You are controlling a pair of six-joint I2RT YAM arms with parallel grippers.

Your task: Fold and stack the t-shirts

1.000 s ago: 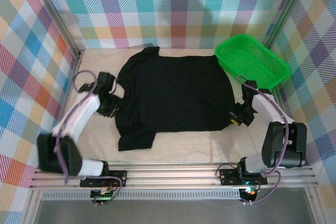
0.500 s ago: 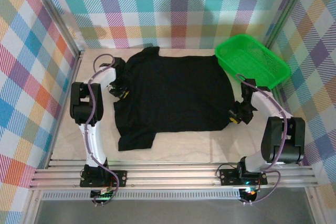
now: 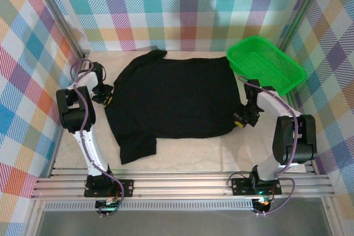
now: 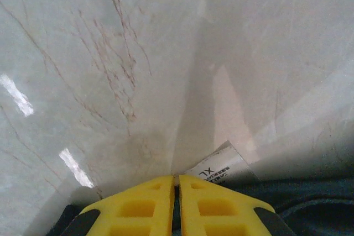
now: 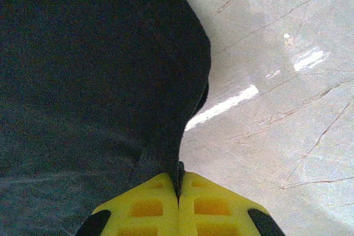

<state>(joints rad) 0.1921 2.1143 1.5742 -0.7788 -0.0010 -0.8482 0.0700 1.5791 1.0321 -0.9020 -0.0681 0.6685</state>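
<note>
My left gripper (image 3: 104, 99), pinched shut on the shirt (image 3: 171, 98) beside its label (image 4: 218, 171), has dragged the collar leftward; my right gripper (image 3: 239, 121) stays clamped on the opposite hem; the shirt lies stretched flat on the table (image 3: 182, 153), which I judge ready for folding.

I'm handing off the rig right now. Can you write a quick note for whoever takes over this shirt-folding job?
Left hand: shut on the neck edge of the plain black short-sleeved cloth t-shirt, beside its white size label.
Right hand: shut on the shirt's hem edge.
Shirt lies spread on the pale marble-patterned table; green plastic mesh basket sits at the far right.
Done: both ends gripped.
Left: every fold, then stacking.
</note>
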